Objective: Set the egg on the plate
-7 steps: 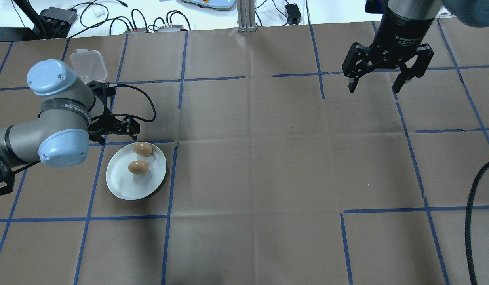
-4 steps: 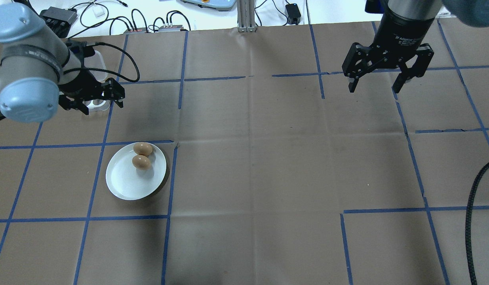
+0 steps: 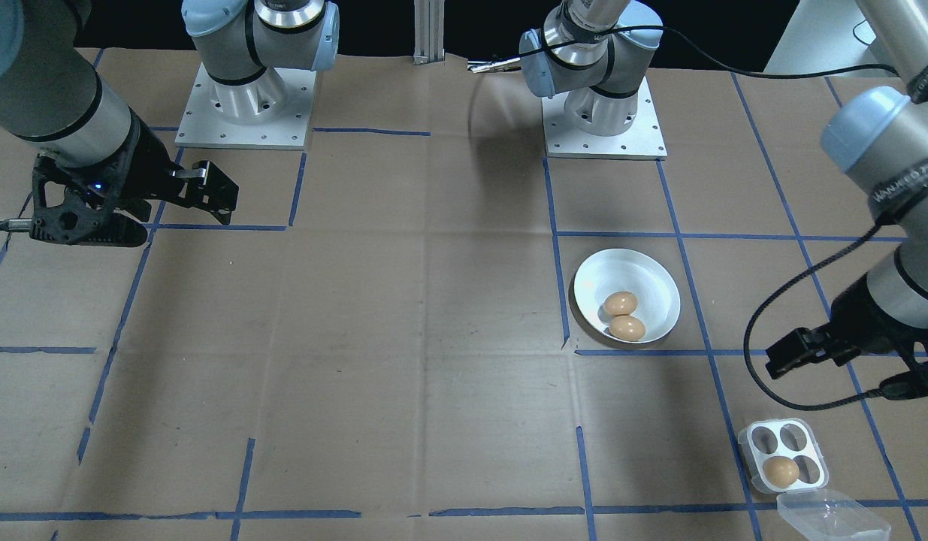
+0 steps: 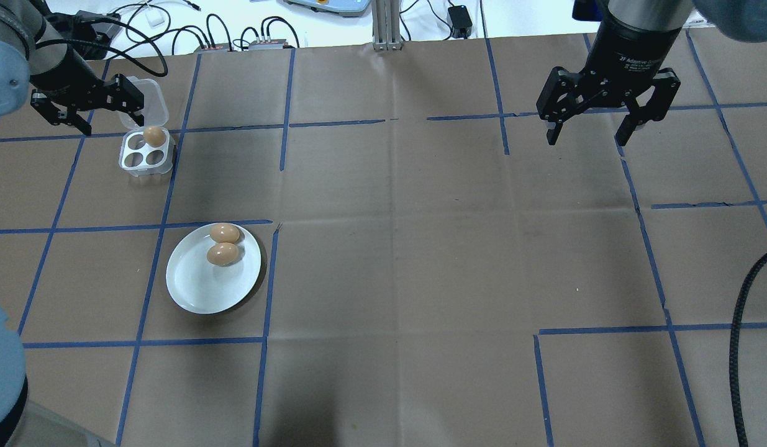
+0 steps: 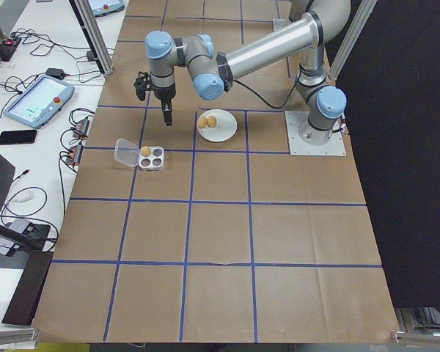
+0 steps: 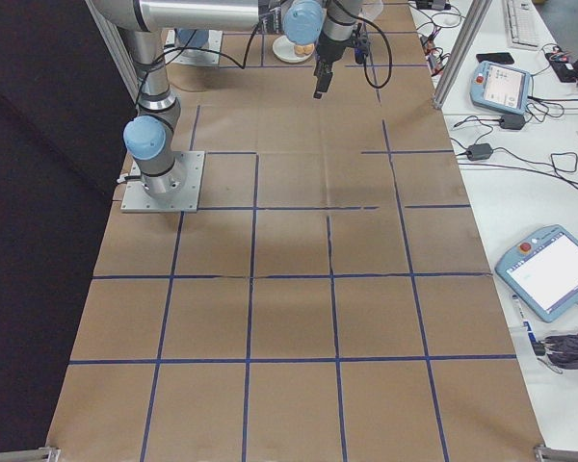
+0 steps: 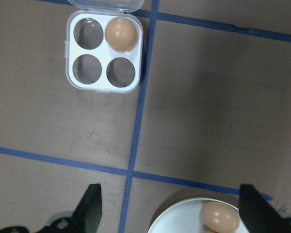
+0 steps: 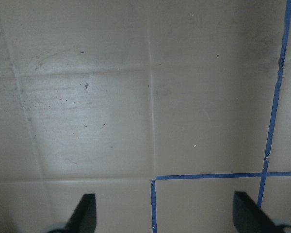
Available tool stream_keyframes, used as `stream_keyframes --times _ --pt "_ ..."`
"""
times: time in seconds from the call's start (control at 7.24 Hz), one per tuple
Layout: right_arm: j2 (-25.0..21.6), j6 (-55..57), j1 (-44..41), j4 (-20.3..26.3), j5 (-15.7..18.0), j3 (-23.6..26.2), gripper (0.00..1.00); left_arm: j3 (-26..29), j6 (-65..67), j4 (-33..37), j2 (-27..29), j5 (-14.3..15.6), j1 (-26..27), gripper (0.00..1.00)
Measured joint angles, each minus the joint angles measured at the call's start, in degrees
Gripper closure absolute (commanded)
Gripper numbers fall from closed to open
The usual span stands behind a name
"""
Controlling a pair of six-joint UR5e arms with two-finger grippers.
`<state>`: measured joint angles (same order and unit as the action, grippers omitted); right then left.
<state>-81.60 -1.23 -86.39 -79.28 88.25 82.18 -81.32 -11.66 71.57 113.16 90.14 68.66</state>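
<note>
The white plate (image 4: 194, 285) lies left of centre with two brown eggs (image 4: 225, 233) (image 4: 223, 254) touching each other near its far rim. A third egg (image 4: 153, 136) sits in one hole of the small white tray (image 4: 146, 149) further back. My left gripper (image 4: 113, 124) hovers open and empty just left of the tray, high above the table. In the left wrist view the tray egg (image 7: 121, 34) is at the top and a plate egg (image 7: 219, 217) at the bottom. At the far right my right gripper (image 4: 587, 139) hangs open with nothing in it.
Blue tape lines grid the brown paper table. A black cable (image 4: 740, 347) runs down the right edge. Cables and boxes (image 4: 234, 37) lie beyond the table's far edge. The robot bases (image 3: 242, 98) stand at the near side.
My left gripper has moved from just behind the plate back and left to the tray. The nearer egg on the plate has rolled up against the other one. The right arm has not moved.
</note>
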Motion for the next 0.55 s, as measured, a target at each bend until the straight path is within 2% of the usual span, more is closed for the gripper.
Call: stream_keyframes --times 0.28,0.55 --pt "0.0 0.0 0.0 0.0 0.0 0.0 0.00 8.6 -3.2 0.1 8.1 0.1 -1.2 0.00" --pt "0.0 0.0 0.0 0.0 0.0 0.0 0.00 12.0 -3.7 -1.9 14.2 0.0 -1.3 0.01"
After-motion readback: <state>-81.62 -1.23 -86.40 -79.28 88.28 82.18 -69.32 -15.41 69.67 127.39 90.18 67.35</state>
